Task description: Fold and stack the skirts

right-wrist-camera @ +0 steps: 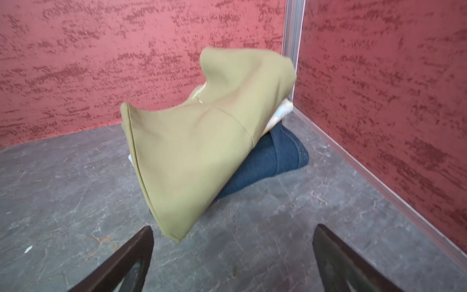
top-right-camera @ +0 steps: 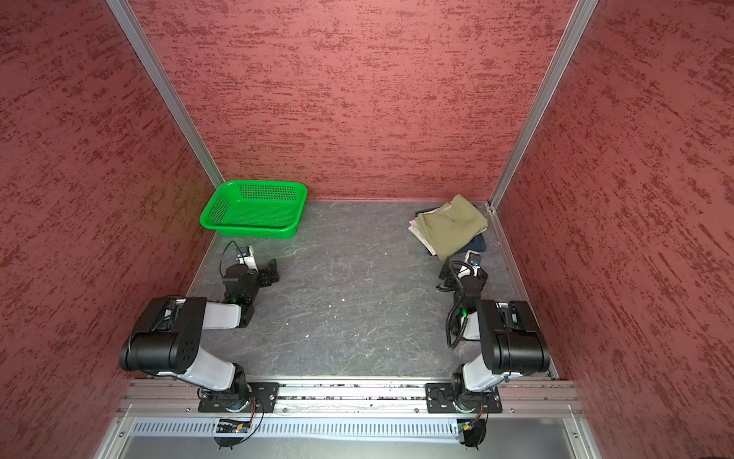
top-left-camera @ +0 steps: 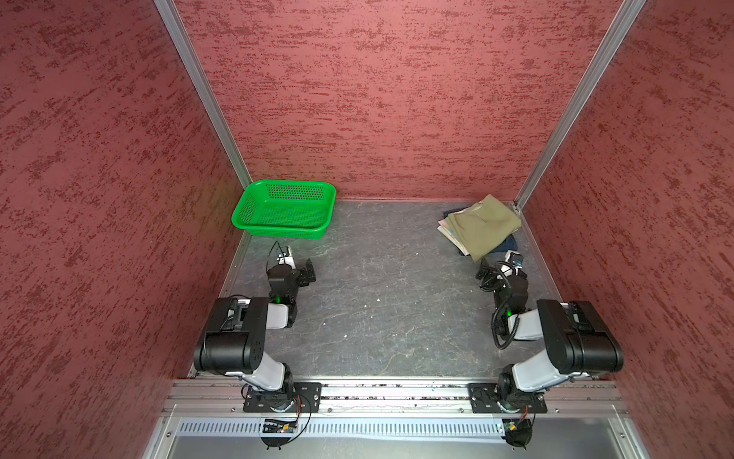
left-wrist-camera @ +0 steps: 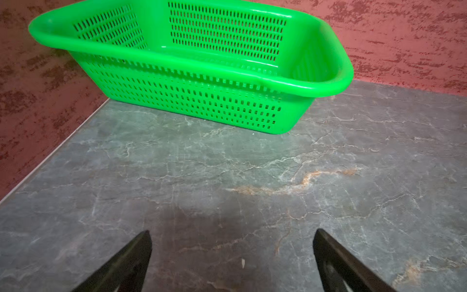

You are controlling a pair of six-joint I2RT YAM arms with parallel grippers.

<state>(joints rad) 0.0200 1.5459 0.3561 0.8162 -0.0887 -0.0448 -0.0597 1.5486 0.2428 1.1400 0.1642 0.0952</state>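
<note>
Three folded skirts lie stacked in the back right corner. The olive-green skirt (top-left-camera: 482,226) (top-right-camera: 452,226) (right-wrist-camera: 202,141) is on top, and one end of it hangs over the pile toward the front. Under it the pale floral skirt (top-left-camera: 447,231) (right-wrist-camera: 280,115) shows only at the edges. The blue denim skirt (top-left-camera: 511,243) (right-wrist-camera: 273,156) lies at the bottom. My right gripper (top-left-camera: 484,274) (top-right-camera: 447,274) (right-wrist-camera: 233,231) is open and empty, low over the table just short of the olive tip. Near the left side, my left gripper (top-left-camera: 308,272) (top-right-camera: 271,272) (left-wrist-camera: 232,235) is open and empty too.
A green perforated basket (top-left-camera: 278,230) (top-right-camera: 246,230) (left-wrist-camera: 192,101) stands empty in the back left corner, ahead of the left gripper. Red textured walls close the table on three sides. The grey marbled tabletop (top-left-camera: 389,302) lies between the arms.
</note>
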